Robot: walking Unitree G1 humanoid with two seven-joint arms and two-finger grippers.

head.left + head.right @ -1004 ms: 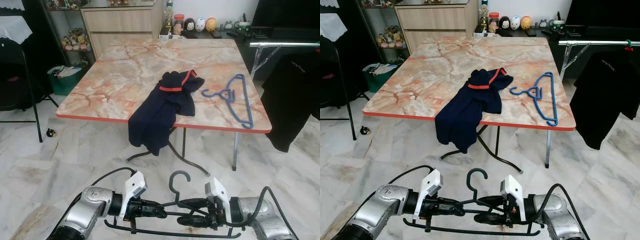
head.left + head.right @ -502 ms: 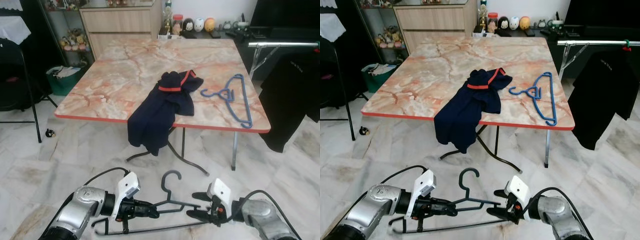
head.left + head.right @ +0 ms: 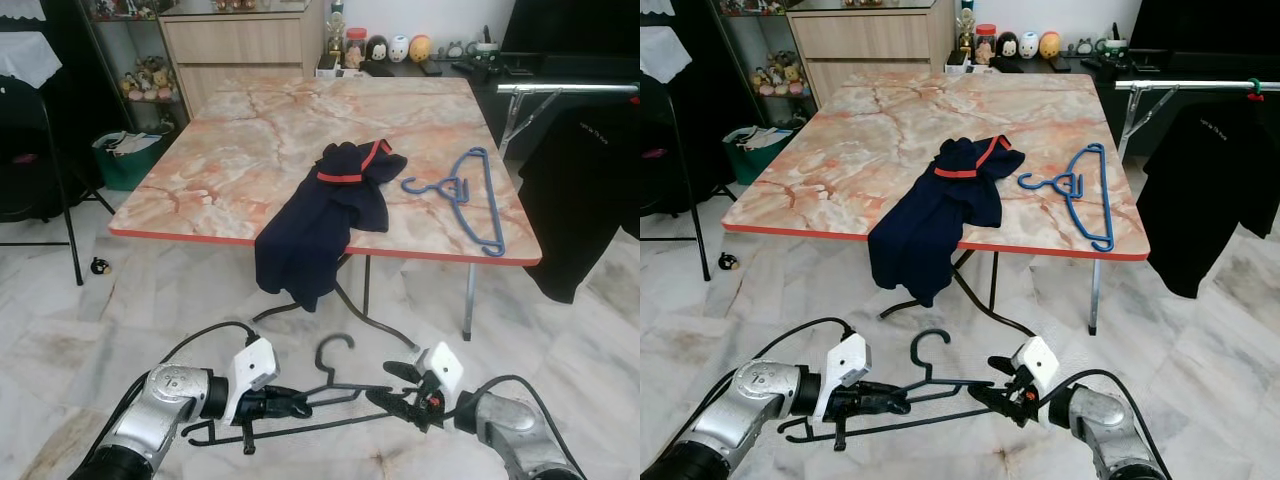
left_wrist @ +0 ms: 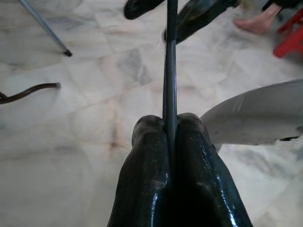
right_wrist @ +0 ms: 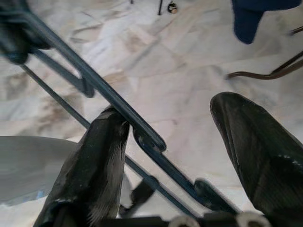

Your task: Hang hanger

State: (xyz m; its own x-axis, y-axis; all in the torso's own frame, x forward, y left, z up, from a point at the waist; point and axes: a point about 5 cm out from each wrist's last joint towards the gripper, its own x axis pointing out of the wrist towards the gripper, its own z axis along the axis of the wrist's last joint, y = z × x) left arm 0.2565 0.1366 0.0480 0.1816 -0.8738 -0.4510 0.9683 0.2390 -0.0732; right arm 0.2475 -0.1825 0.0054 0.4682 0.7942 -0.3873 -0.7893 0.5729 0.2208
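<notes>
Between the left fingers (image 3: 296,407) a black hanger (image 3: 330,392) is pinched, lying crosswise; the right fingers (image 3: 393,385) are spread around its far end.

Left pincer (image 3: 300,407) clamped; right pincer (image 3: 392,385) spread apart.

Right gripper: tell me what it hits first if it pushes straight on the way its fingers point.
The right gripper, open, points toward the robot's left. First in line is the black hanger, whose bar already lies between its fingers. Beyond that is the left gripper, shut on the hanger.
</notes>
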